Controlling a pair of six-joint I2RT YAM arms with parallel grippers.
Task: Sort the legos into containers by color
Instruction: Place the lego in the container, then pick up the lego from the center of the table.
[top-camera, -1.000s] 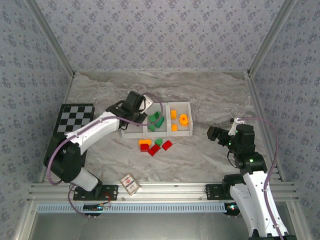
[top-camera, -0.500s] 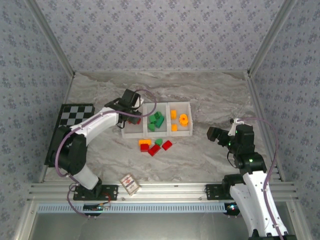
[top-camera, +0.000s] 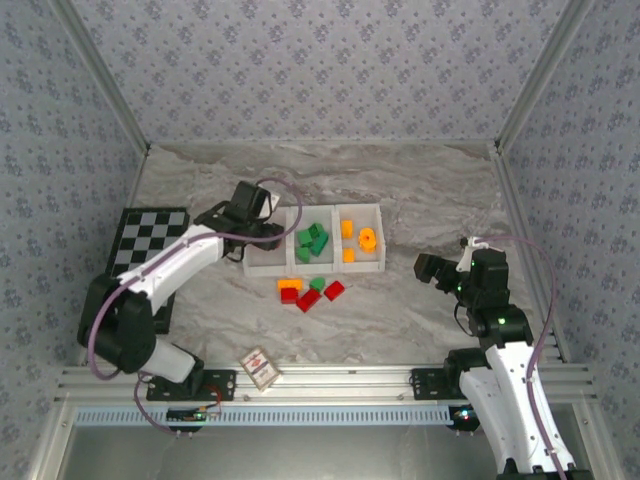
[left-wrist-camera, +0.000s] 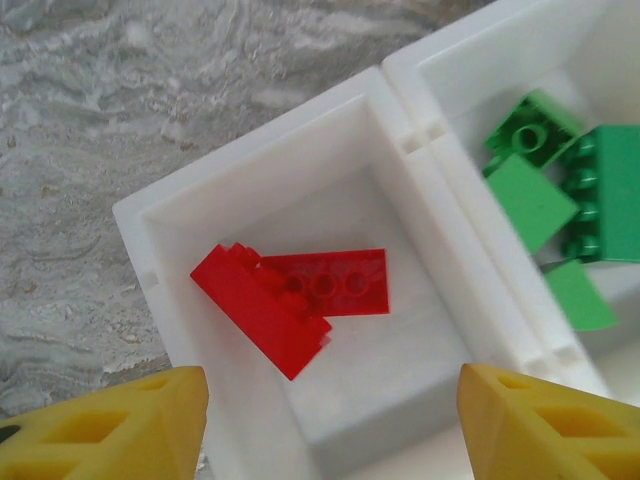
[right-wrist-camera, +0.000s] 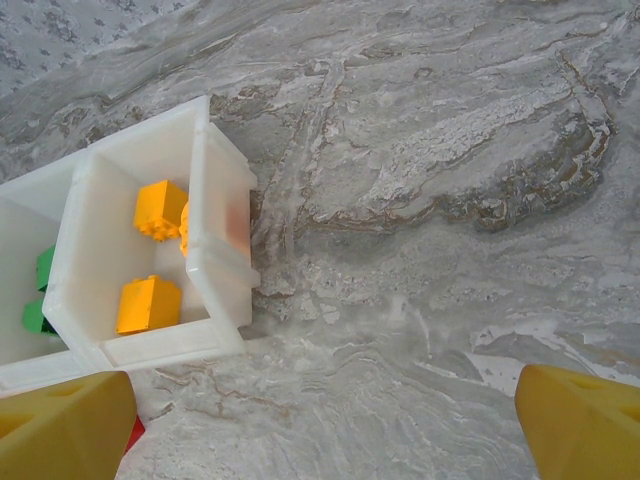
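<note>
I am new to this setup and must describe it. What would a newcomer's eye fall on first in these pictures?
The white tray stands in the middle, its three bins holding red bricks, green bricks and orange bricks from left to right. The left gripper hovers open above the red ones, and a few loose bricks lie just in front of the tray.
</note>
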